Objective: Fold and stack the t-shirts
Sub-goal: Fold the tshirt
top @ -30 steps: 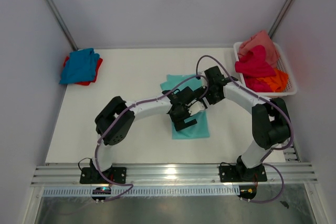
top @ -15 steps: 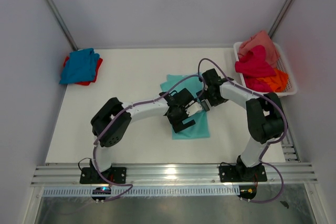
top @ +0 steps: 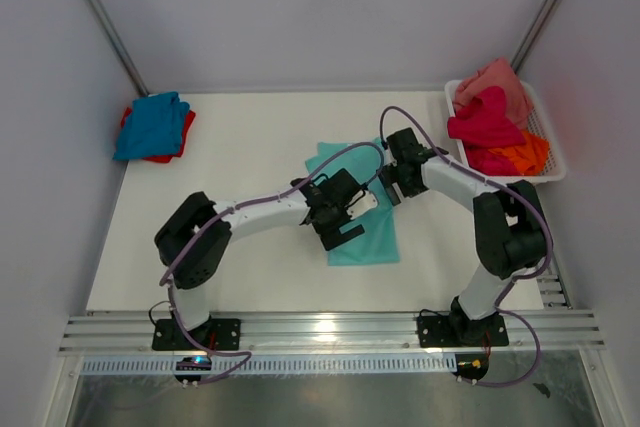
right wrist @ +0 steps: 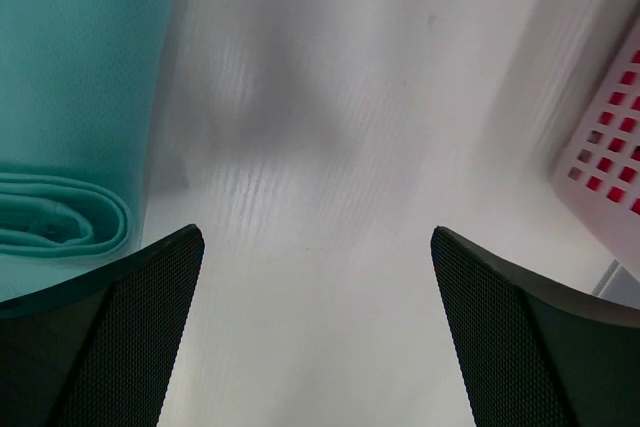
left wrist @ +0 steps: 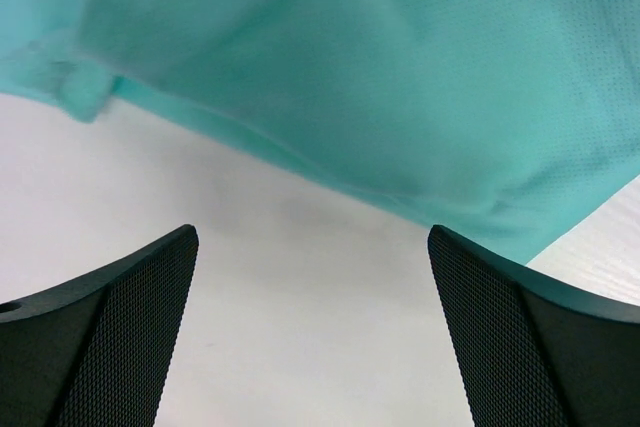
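I judge the mint-teal t-shirt, lying folded mid-table and well apart from the blue t-shirt at the far left, is due its next fold or lift. I'd bring the fingers low and slide under a whole edge, catching every layer before raising it. The left gripper stands wide open and empty, the shirt's edge just beyond it; the right gripper is equally wide, holding nothing, over the table beside the shirt's far right edge.

We count six t-shirts; one mint-teal tee at centre; two at ten o'clock, blue tee over red tee; three at two o'clock, salmon pink tee, magenta tee, orange tee; one white mesh basket; two arms, left arm and right arm.
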